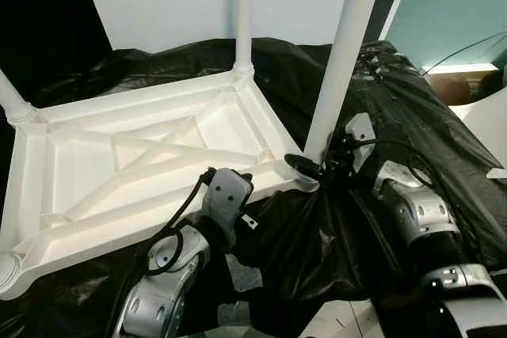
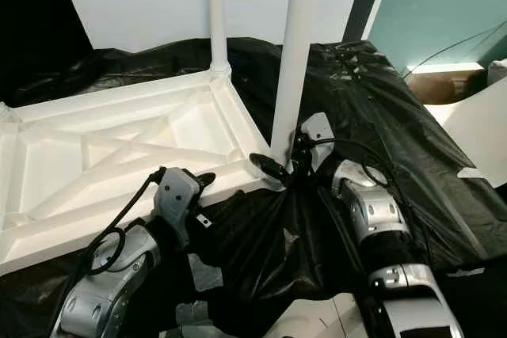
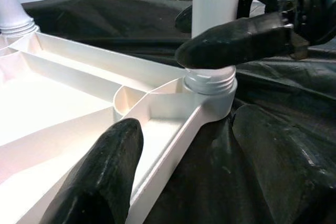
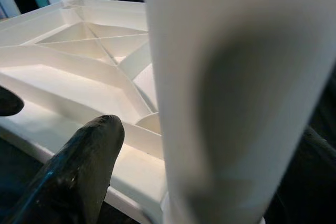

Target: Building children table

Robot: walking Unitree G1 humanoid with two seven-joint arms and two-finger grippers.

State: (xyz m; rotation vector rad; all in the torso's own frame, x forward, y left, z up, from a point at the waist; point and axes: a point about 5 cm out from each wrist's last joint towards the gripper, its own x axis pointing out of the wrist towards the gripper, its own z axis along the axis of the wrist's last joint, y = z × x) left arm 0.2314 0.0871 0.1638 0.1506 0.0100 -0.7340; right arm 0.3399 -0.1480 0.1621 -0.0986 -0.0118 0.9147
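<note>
- White plastic is what the little table top [image 1: 142, 172] is made of. It is lying upside down on a black sheet [image 1: 317, 251], with its ribs facing up.
- A far leg [image 1: 243, 13] is already fixed at the far right corner. Another leg [image 1: 14, 100] is seen at the far left corner.
- A fourth corner socket [image 1: 6, 271] is seen at the near left. Whether a leg is fitted there cannot be told.
- The near right leg [image 1: 344, 53] has the right hand [image 1: 310, 165] around it low down. Its black fingers are open around the leg, just above the socket [image 3: 210, 85].
- Grey thread can be seen at the socket, so the leg is judged not fully screwed in yet.
- The left hand [image 1: 230, 187] is rested at the near edge of the table top. Its fingers are spread and nothing is gripped.
</note>
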